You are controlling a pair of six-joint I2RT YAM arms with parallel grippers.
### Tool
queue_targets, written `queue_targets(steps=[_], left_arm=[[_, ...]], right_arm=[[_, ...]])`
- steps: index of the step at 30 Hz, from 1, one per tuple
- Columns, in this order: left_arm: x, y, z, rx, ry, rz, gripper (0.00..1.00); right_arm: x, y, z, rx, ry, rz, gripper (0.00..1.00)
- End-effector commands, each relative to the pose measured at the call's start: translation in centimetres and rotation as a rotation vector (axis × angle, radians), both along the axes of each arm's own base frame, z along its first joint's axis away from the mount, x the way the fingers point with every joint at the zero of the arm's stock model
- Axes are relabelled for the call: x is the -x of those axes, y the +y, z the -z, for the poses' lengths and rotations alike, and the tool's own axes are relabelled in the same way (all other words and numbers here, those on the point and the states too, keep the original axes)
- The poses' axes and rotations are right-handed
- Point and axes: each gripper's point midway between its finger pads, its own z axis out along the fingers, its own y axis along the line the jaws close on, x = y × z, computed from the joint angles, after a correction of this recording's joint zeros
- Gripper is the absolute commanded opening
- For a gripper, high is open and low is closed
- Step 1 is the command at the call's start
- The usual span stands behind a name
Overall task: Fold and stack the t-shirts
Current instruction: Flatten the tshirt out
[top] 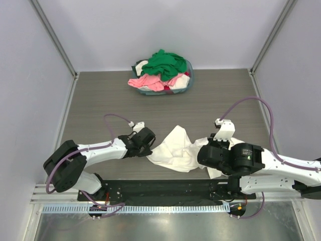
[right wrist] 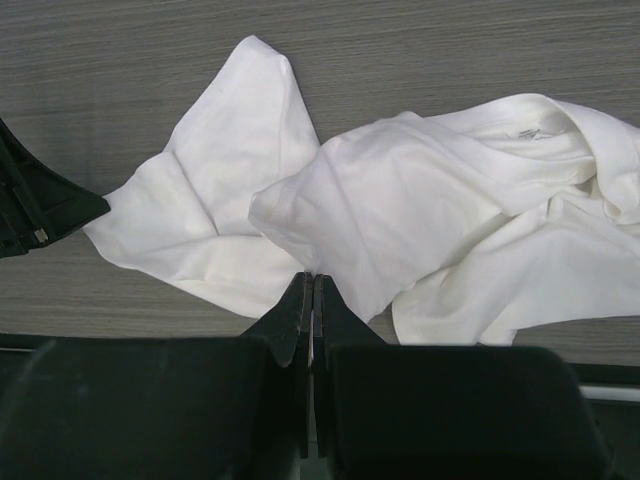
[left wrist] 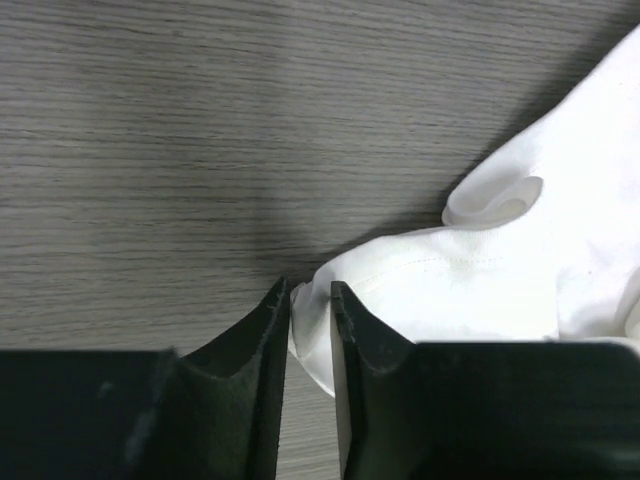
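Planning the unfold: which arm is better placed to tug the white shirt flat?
Left. The left pincer has the white t-shirt's edge between nearly closed jaws; the right pincer is shut above the shirt, grip unclear.

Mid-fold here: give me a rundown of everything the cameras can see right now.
table: one, grey wood-grain, under everything
basket: one, blue-grey, far middle of the table
white t-shirt: one, white, crumpled at the table's near middle
green t-shirt: one, green, top of the basket pile
pink t-shirt: one, pink, below the green, spilling over the basket's left front
left gripper: one, black, jaws nearly together at the white t-shirt's left edge; grip unclear
right gripper: one, black, shut, tips above the white t-shirt
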Motion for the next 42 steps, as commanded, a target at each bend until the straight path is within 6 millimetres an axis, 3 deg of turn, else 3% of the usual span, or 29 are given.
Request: queue_targets(steps=[1, 4, 13, 16, 22, 26, 31, 36, 42], left_arm=[[-1.5, -1.8, -1.5, 0.054, -0.053, -0.004, 0.23], [-1.6, -1.8, -1.8, 0.051, -0.059, -0.008, 0.01], [-2.2, -0.5, -5.6, -0.001, -0.102, -0.031, 0.00], [-2.4, 0.8, -8.6, -0.015, -0.157, -0.058, 0.00], [-2.1, 5.0, -16.4, -0.035, -0.292, -0.124, 0.00], [-2.1, 8.1, -23.9, -0.007, -0.432, -0.188, 0.00], [-0.6, 12.8, -31.7, 0.015, -0.589, -0.250, 0.00], [0.9, 17.1, -39.1, 0.049, -0.756, -0.318, 0.00], [2.6, 21.2, -45.9, 0.066, -0.918, -0.369, 0.00]], right_arm=[[-0.7, -0.6, -0.6, -0.026, -0.045, 0.042, 0.01], [-0.6, -0.6, -0.6, -0.028, -0.043, 0.039, 0.01], [-0.8, -1.0, -1.8, -0.020, -0.062, 0.039, 0.01], [-1.4, -1.7, -3.9, 0.005, -0.110, 0.045, 0.01], [-2.6, -3.0, -11.4, -0.004, -0.246, 0.046, 0.01], [-3.4, -4.4, -17.6, -0.001, -0.359, 0.036, 0.01], [-3.8, -6.8, -23.6, 0.030, -0.468, 0.032, 0.01], [-3.4, -10.2, -30.5, -0.072, -0.596, 0.017, 0.01], [-2.7, -13.3, -37.0, -0.276, -0.737, 0.026, 0.01]])
